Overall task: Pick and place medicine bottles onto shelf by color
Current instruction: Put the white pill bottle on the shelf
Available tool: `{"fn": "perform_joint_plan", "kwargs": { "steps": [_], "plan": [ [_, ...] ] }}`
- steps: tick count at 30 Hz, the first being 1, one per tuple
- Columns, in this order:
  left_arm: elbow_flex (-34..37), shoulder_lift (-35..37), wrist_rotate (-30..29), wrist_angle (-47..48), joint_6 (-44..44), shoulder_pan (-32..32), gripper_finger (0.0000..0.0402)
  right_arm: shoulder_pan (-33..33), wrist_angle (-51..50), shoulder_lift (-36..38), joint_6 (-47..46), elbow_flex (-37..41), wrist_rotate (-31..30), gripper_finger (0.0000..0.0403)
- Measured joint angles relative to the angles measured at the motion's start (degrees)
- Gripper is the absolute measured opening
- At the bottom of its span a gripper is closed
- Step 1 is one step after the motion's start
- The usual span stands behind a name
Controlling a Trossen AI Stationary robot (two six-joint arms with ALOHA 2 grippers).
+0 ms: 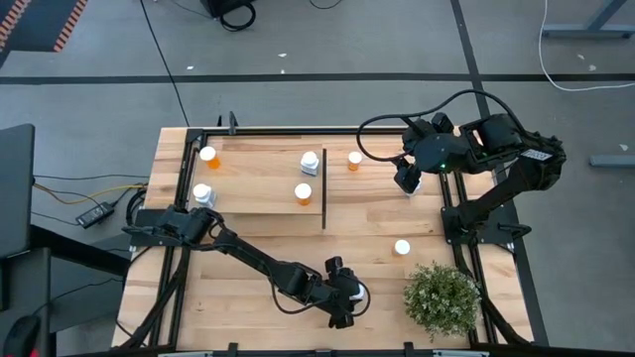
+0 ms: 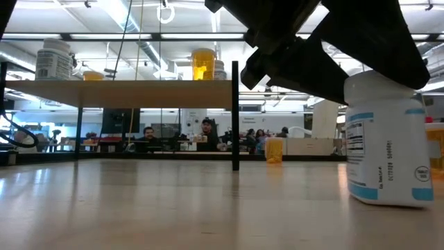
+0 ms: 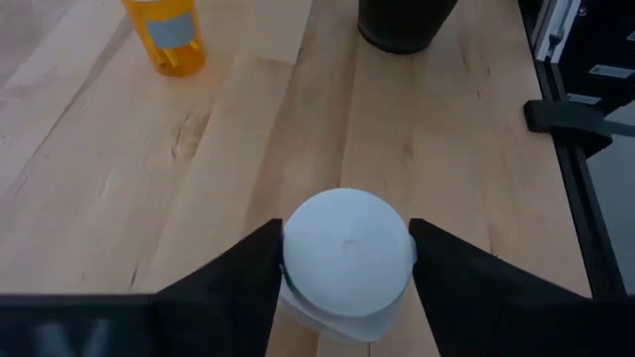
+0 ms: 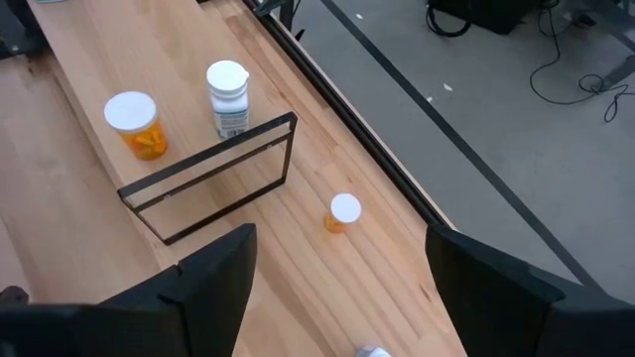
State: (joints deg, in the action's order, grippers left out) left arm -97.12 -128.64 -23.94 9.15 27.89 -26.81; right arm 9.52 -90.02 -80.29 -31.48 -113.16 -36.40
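Observation:
My left gripper (image 1: 349,297) is near the table's front edge, shut on a white medicine bottle (image 2: 388,160) with a white cap (image 3: 347,248). My right gripper (image 1: 409,178) is open well to the right of the shelf, over a white cap (image 4: 372,352). The shelf (image 1: 258,178) is a raised light-wood panel with a black divider (image 1: 324,203). On it stand orange bottles (image 1: 208,156), (image 1: 304,193), (image 1: 354,159) and white ones (image 1: 202,193), (image 1: 310,162). An orange bottle (image 1: 402,248) stands on the table. My left gripper pinches the white bottle's cap (image 3: 298,260) between its two fingers, one on each side. The fingers (image 3: 248,278) come from above, slanting down. The bottle is upright below them, with its base (image 2: 388,201) at the tabletop.
A bushy green potted plant (image 1: 442,297) stands at the front right, close to my left gripper; its dark pot (image 3: 407,25) shows in the left wrist view. The black table frame (image 1: 466,238) runs along the right side. People sit in the room behind (image 2: 205,132).

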Motion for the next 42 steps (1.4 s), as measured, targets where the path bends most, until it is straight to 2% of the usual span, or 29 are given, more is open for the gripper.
{"fn": "perform_joint_plan", "kwargs": {
  "steps": [4,10,14,19,24,32,37,42],
  "plan": [
    [0.0,0.0,0.0,0.02,-0.01,0.0,0.0203,0.0,0.0,0.0,0.0,0.0,0.0,0.0298],
    [-0.27,0.0,0.0,0.46,-0.05,0.0,0.0217,0.0,0.0,0.0,0.02,0.0,0.0,0.0298],
    [-3.68,0.1,0.04,3.82,-0.1,0.0,0.0209,0.0,0.0,0.0,0.02,0.0,0.24,0.0298],
    [-13.36,0.15,0.06,19.74,-0.41,0.0,0.0203,0.0,0.0,0.0,0.02,0.0,0.34,0.0298],
    [-23.97,0.15,0.01,37.98,-0.43,0.93,0.0214,0.0,0.0,0.0,0.02,0.0,0.39,0.0298],
    [-37.53,0.17,-0.46,50.79,-0.14,2.95,0.0204,0.0,0.0,0.0,-0.6,0.0,0.31,0.0298],
    [-35.59,5.97,-2.7,53.85,0.4,4.44,0.021,0.0,0.02,0.0,-0.88,0.0,0.16,0.0298],
    [-35.59,11.96,-9.61,70.53,3.1,4.48,0.0206,0.0,0.0,-0.02,-1.35,0.02,-2.35,0.0298]
  ]
}}
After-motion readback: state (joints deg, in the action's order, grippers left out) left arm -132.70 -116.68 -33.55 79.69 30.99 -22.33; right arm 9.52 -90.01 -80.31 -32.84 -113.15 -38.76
